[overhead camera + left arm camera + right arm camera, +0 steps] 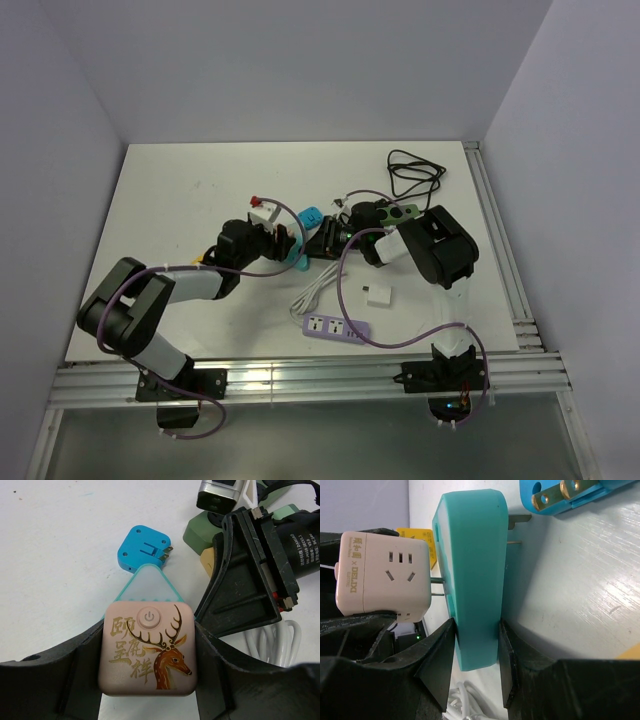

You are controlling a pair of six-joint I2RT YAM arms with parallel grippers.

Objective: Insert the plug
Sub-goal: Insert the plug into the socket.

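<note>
My left gripper (148, 652) is shut on a pink cube socket (147, 650) with a deer picture on its top face. It also shows in the right wrist view (382, 575), where its front face has holes. My right gripper (477, 645) is shut on a teal plug adapter (472, 555), held on edge just above the table. The cube's metal prongs (439, 587) point at the adapter's socket face and reach it, and a short length of prong shows between the two bodies. In the top view both grippers meet at mid-table, left (275, 240) and right (330, 238).
A blue plug (142, 550) with brass prongs lies just beyond the teal adapter. A purple power strip (337, 327) with a white cord, a small white adapter (378, 296), a green object (395, 212) and a black cable coil (415, 172) lie around.
</note>
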